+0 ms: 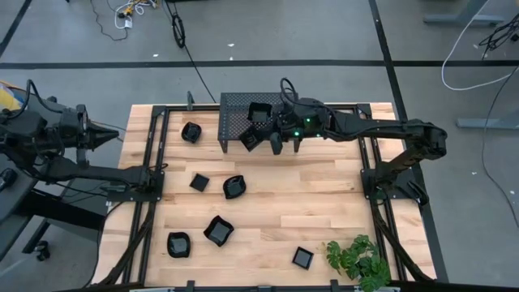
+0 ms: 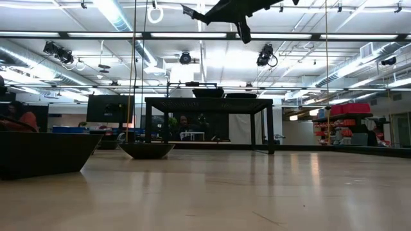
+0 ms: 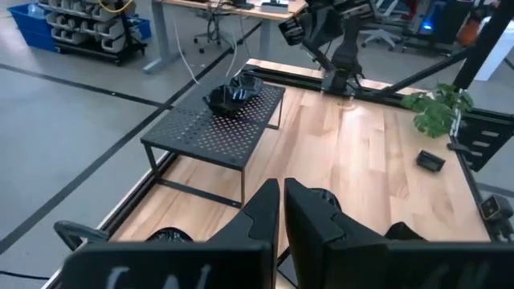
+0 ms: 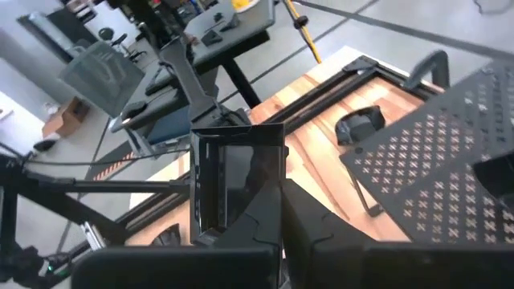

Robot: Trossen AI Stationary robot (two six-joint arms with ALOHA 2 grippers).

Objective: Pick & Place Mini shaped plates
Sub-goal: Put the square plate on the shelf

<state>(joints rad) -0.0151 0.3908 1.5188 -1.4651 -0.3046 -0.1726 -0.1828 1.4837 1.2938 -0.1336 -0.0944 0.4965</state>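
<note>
The right gripper (image 1: 258, 138) hangs in the air above the table, at the front edge of the perforated stand (image 1: 235, 109), with its fingers closed on the rim of a square plate (image 4: 237, 181) that tilts steeply in the grip; the right wrist view shows the dark fingers pinching one wall of this glossy black dish while the rest of it stands up ahead of them. Just beside it, another plate (image 1: 260, 112) rests on top of the stand, near the stand's middle, so the stand's top lies right beside the held dish. The left gripper (image 1: 109, 135) waits off the table's left edge, near the far left corner, its fingers drawn together on nothing. Six more mini plates lie on the wooden table (image 1: 324, 203): one (image 1: 191, 131) just left of the stand near the far edge, a small square one (image 1: 199, 182) and a rounded one (image 1: 234, 187) side by side near the middle, two (image 1: 178, 244) (image 1: 218, 230) towards the near left corner, and a small square one (image 1: 302, 258) by the near edge, close to a green plant (image 1: 358, 259) at the near right corner. That makes eight plates seen from above, one stand and one plant.
</note>
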